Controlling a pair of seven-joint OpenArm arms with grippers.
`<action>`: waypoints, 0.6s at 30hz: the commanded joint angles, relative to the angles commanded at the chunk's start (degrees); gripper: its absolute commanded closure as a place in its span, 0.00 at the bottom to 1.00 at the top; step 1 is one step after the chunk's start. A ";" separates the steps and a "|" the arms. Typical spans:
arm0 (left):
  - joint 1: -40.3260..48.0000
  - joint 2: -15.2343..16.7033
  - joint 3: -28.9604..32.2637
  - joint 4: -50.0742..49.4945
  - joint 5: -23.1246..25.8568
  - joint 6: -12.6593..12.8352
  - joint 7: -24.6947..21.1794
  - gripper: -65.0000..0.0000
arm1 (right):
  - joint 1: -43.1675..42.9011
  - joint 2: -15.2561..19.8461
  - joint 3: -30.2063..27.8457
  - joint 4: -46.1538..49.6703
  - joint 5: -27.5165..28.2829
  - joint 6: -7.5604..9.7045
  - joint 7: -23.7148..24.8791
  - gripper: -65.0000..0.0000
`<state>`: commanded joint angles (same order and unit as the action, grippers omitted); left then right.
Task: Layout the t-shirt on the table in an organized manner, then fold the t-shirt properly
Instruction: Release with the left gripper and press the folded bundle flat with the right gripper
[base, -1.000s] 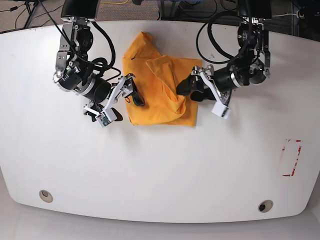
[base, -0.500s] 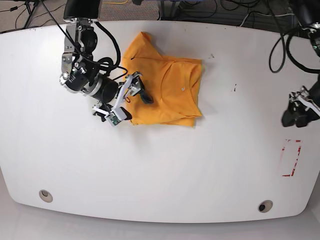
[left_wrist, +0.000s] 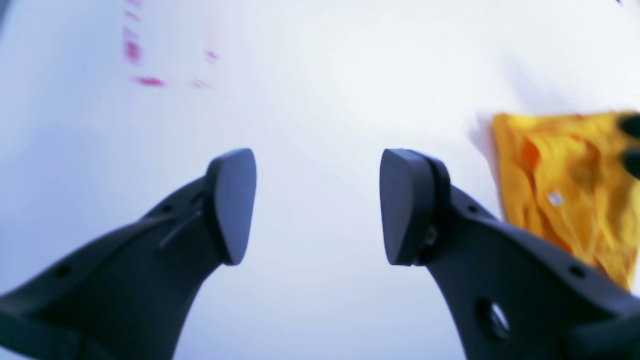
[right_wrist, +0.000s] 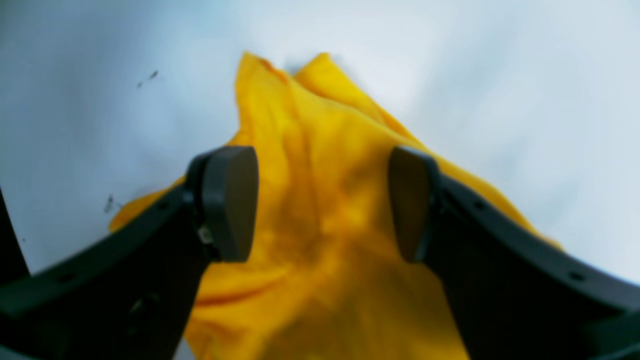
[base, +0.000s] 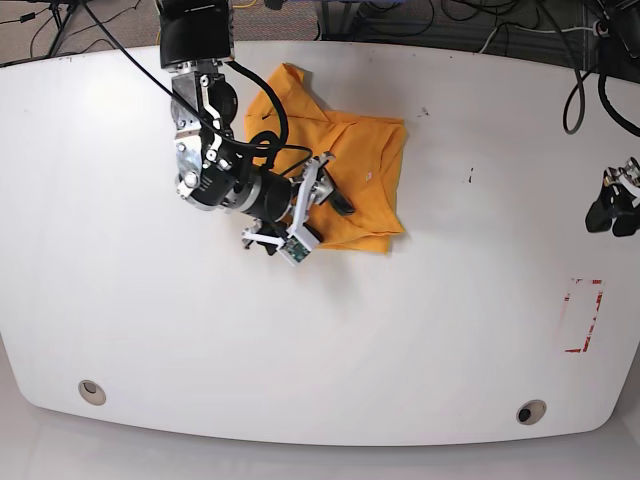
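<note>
The orange-yellow t-shirt (base: 365, 160) lies bunched and partly folded on the white table (base: 300, 330), at the back centre. My right gripper (base: 334, 190) hovers open over the shirt's left half. In the right wrist view the right gripper (right_wrist: 322, 205) has its fingers wide apart, with rumpled t-shirt (right_wrist: 320, 150) cloth below the gap and nothing pinched. My left gripper (base: 611, 212) is far off at the table's right edge. In the left wrist view the left gripper (left_wrist: 317, 207) is open over bare table, and the t-shirt (left_wrist: 565, 185) shows at the right.
A red-white tape rectangle (base: 583, 315) marks the table's right side and shows blurred as tape (left_wrist: 150, 80) in the left wrist view. Round grommets sit at front left (base: 92, 391) and front right (base: 531, 411). Cables hang behind the table's back edge.
My left gripper let go of the shirt's flap and pulled back to the right edge. The flap dropped flat. My right gripper moved right, onto the shirt.
</note>
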<state>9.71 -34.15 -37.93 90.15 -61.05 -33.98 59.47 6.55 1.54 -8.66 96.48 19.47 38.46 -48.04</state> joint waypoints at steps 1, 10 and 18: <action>0.44 0.88 0.00 0.00 0.00 0.00 0.00 0.44 | 0.62 0.00 -0.88 -0.62 -0.70 -0.09 0.97 0.41; 2.64 2.46 0.00 0.09 2.37 -0.09 0.00 0.44 | 5.54 0.09 -3.08 -16.44 -9.05 0.18 13.80 0.42; 3.34 2.46 0.00 0.09 2.46 -0.18 0.00 0.44 | 8.44 1.14 -2.81 -18.20 -9.67 0.26 16.62 0.42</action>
<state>13.05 -31.69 -37.93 90.24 -58.59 -34.15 59.47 14.99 2.68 -11.47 78.29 9.80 38.73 -31.43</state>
